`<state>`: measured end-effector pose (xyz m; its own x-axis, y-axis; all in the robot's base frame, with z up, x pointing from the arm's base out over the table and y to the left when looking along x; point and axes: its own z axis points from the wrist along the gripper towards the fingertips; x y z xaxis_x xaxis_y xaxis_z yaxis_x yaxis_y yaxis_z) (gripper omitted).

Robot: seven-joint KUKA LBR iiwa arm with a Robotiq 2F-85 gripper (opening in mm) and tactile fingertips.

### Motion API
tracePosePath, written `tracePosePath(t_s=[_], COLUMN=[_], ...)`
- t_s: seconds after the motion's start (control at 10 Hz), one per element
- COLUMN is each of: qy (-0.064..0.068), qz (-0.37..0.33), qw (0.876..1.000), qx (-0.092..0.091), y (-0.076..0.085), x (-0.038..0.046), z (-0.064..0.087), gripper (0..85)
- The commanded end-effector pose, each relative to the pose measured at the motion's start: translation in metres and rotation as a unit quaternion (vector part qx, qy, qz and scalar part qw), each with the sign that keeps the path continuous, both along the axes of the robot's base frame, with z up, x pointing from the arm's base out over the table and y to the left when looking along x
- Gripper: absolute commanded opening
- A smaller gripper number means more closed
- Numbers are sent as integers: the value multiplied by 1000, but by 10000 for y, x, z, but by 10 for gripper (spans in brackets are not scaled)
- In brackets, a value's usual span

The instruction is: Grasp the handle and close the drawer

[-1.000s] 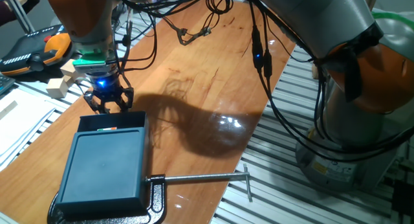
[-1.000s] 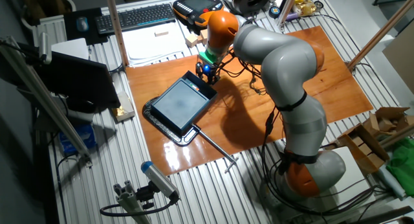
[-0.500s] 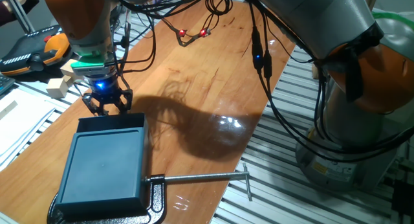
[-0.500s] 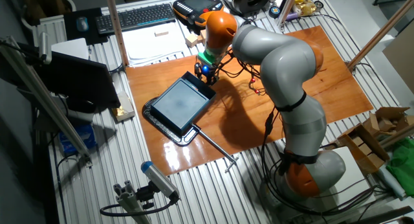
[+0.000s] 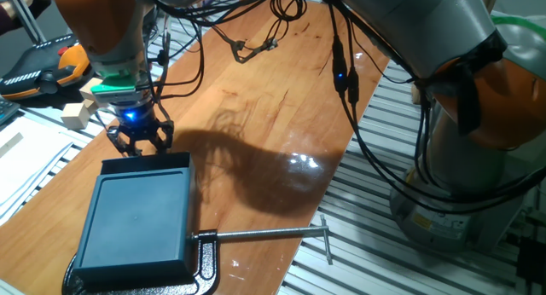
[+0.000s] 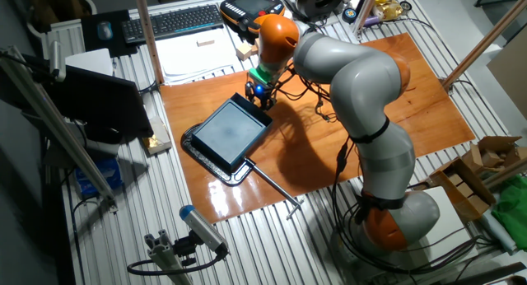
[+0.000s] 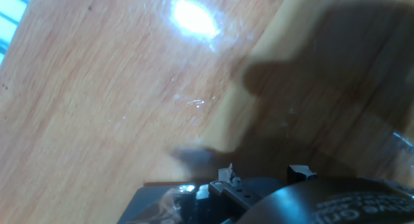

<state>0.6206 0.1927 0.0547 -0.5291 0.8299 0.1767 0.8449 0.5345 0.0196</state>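
I see my black two-finger tool [image 5: 140, 140] just behind the shallow dark teal plastic drawer [image 5: 145, 165], above the shiny wooden worktop [image 5: 281, 99]. Its fingers stand apart and most likely hold the drawer's back rim.

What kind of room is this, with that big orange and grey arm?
Most likely a robotics lab or workshop. The wooden board sits on a ribbed aluminium workbench, a black computer keyboard lies nearby, and loose black cables trail across the board.

On the wooden table [image 5: 281, 116] stand one teal box [image 5: 136, 222] and one black clamp [image 5: 200, 265] (its silver rod [image 5: 264, 234] lying alongside); two pale wooden blocks [image 5: 77, 114] lie just beyond the table's edge.
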Motion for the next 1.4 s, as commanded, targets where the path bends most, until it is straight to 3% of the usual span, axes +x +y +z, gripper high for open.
tracePosePath(t_s=[0.0, 1.3], qy=[0, 0], qz=[0, -8], qw=[1000, 1000], qx=[-1, -4], y=[20, 194], x=[-14, -154], z=[1, 15], gripper=[20, 20])
